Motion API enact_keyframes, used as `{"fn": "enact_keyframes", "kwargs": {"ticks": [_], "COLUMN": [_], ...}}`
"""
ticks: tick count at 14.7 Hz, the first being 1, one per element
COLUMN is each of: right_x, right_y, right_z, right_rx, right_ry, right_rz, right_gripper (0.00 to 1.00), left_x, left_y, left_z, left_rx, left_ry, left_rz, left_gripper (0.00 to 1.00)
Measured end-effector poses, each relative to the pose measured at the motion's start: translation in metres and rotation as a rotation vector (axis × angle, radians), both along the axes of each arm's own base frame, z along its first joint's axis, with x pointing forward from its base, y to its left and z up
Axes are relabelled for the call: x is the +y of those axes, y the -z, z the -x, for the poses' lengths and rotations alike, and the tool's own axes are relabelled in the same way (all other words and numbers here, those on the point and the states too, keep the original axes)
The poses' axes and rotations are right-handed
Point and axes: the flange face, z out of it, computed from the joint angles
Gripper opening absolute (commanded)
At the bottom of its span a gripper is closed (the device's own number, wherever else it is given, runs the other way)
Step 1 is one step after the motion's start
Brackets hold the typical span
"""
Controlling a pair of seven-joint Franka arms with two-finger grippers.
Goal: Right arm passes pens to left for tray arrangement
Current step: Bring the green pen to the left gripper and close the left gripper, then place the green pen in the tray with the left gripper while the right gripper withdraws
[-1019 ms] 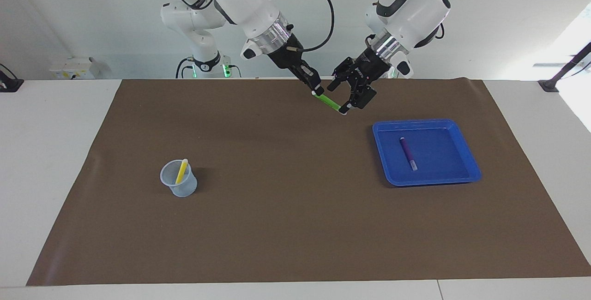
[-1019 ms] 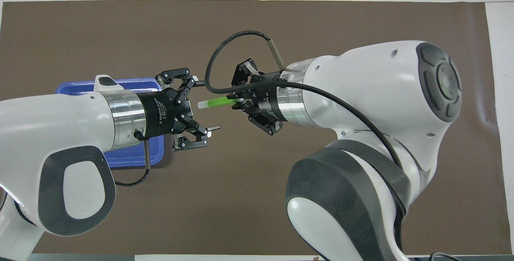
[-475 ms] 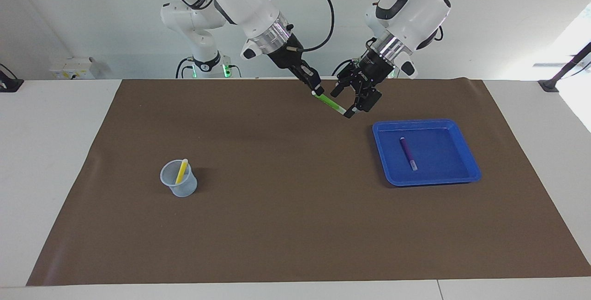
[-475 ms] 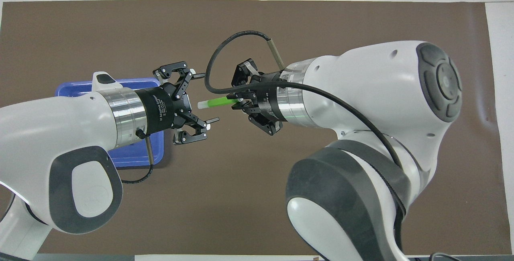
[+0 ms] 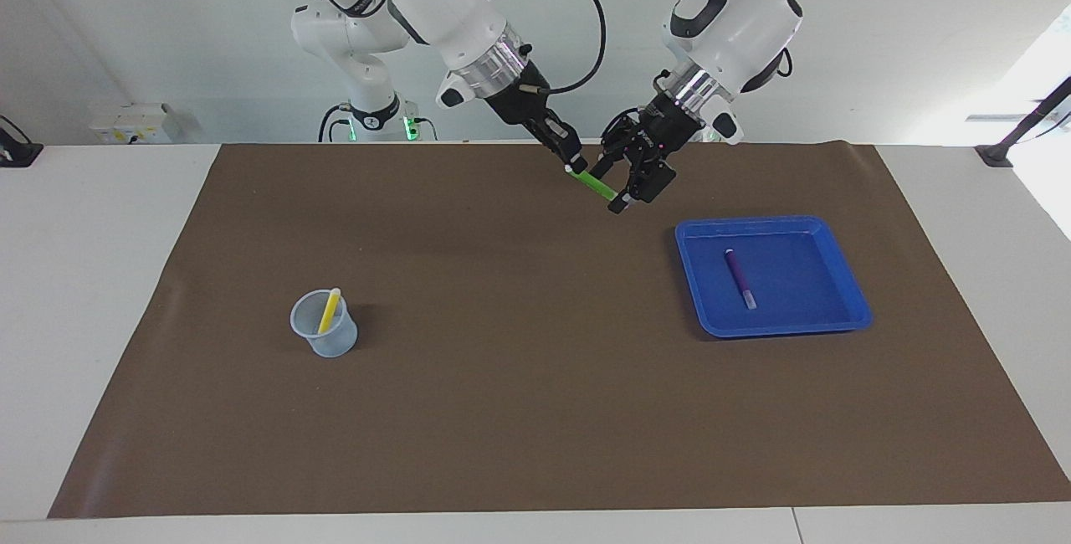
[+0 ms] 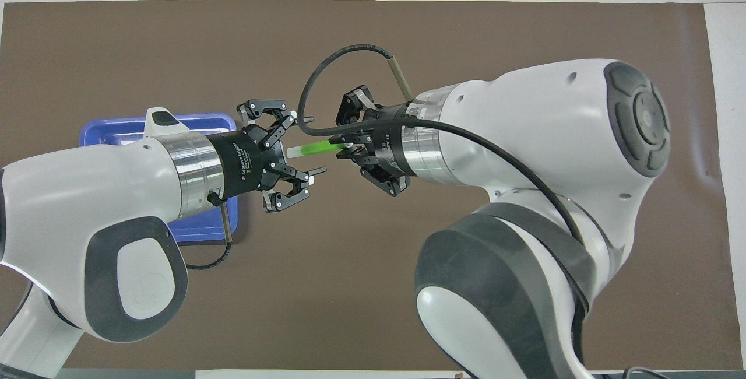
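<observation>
- green pen [image 5: 597,185]: up in the air over the brown mat [image 5: 535,410], between the two hands, tilted, pale cap end pointing at the left arm's hand.
- Handling, my read: light, stiff, smooth plastic barrel, so it could slip or pivot if pinched only at the tip. Best to take it on the free barrel just beside the cap, clear of the right hand's fingers, square across the axis.
- right hand [image 5: 572,162]: fingertips pressed together on the green pen's upper end, carrying its full weight.
- left hand [image 6: 303,148]: fingers spread either side of the pen's cap end, in the overhead view not touching it; no grip from it yet.
- Risk: if the right lets go before the left has pinched, the pen drops to the mat.
- purple pen [image 5: 740,277]: lying flat in the blue tray [image 5: 845,276], roughly mid-tray.
- tray sits on the mat toward the left arm's end of the counter.
- yellow pen [image 5: 329,310]: leaning in the clear cup [image 5: 323,333] toward the right arm's end, farther from the robots than the tray.
- Progress: one pen placed, one mid-handover, one not picked yet.
</observation>
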Motion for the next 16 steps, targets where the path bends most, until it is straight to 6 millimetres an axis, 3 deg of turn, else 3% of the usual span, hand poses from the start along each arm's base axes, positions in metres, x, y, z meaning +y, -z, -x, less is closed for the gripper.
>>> {"fn": "enact_keyframes", "kwargs": {"ticks": [3,5,16], "right_x": [0.0000,0.0000,0.0000], "right_y": [0.0001,0.0000,-0.0004], "right_z": [0.0000,-0.0001,-0.0014], "right_rx": [0.000,0.000,-0.007], "right_ry": [0.000,0.000,0.004], "right_rz": [0.000,0.000,-0.003], "right_gripper": [0.00,0.00,0.00], "left_x": [0.0000,-0.0001,-0.0002], "left_y": [0.0003,0.0004,0.0011], "left_z": [-0.0001,0.0000,0.0002], "left_rx": [-0.003,-0.004,-0.023], "left_ry": [0.004,0.005,0.030], "left_rz": [-0.002,-0.002,-0.011], "left_gripper": [0.28,0.00,0.00]}}
